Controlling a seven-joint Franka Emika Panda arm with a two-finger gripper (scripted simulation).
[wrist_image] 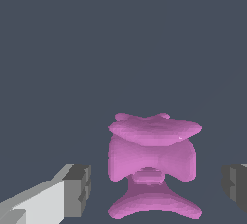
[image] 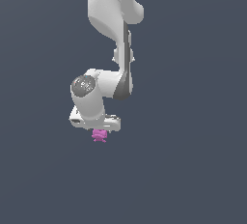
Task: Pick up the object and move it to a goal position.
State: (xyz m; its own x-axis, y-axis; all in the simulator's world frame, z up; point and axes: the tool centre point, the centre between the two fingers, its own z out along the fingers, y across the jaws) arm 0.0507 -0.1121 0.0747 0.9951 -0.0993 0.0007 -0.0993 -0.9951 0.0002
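Wrist view, one grey fingertip (wrist_image: 77,189) stands off one side of the pink object (wrist_image: 152,165), the other off the far side, so the gripper (wrist_image: 154,187) straddles it, spread wide, touching nothing.

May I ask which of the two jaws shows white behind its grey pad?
The jaw whose pad joins a white bar; the other shows only a grey pad, cut off by the frame.

The exterior view looks from farther off at the arm (image: 108,49). The wrist view sits close between the fingers (wrist_image: 77,189). Both show the object (image: 99,135) (wrist_image: 152,165).
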